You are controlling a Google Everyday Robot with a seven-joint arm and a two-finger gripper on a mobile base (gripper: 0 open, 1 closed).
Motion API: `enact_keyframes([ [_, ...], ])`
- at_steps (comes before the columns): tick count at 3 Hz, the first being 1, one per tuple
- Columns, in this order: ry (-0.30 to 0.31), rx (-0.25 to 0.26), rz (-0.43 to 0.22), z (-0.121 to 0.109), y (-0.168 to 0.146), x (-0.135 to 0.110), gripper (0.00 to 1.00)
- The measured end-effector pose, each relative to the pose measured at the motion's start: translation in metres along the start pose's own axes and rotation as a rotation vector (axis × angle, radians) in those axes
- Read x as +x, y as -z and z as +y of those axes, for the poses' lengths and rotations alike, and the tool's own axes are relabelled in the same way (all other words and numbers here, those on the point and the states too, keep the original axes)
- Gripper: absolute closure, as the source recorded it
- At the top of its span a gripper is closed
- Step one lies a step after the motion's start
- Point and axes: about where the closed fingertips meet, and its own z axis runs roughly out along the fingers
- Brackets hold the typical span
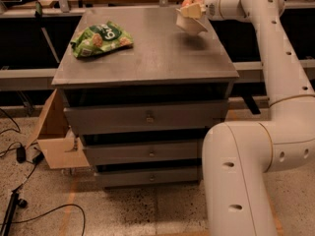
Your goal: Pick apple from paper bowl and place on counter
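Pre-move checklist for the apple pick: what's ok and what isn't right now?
1. Hand at the apple, over the counter's far right corner: ok.
2. Firm grip on the apple: not ok; the fingers hold the bowl's rim.
3. Paper bowl sitting flat on the counter: not ok; it looks tilted, with a shadow under it.
4. Apple out of the bowl: not ok; it sits inside, right at the bowl's upper rim.
5. Bare counter to set the apple on: ok; there is open grey surface between the bowl and the green snack bag.
6. Snack bag away from the hand: ok; it lies on the far left side.
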Motion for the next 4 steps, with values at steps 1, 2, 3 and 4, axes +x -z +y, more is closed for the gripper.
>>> enact_keyframes([
  [1,0.022,0.007,-0.015,-0.003,0.012,-0.01,1.0],
  [2,0.047,-0.016,-0.029,0.005,0.012,-0.018,1.0],
  [3,0.059,-0.043,-0.024,0.016,0.012,-0.023,1.0],
  [4,0.196,-0.056,0.011,0.036,0.004,-0.037,1.0],
])
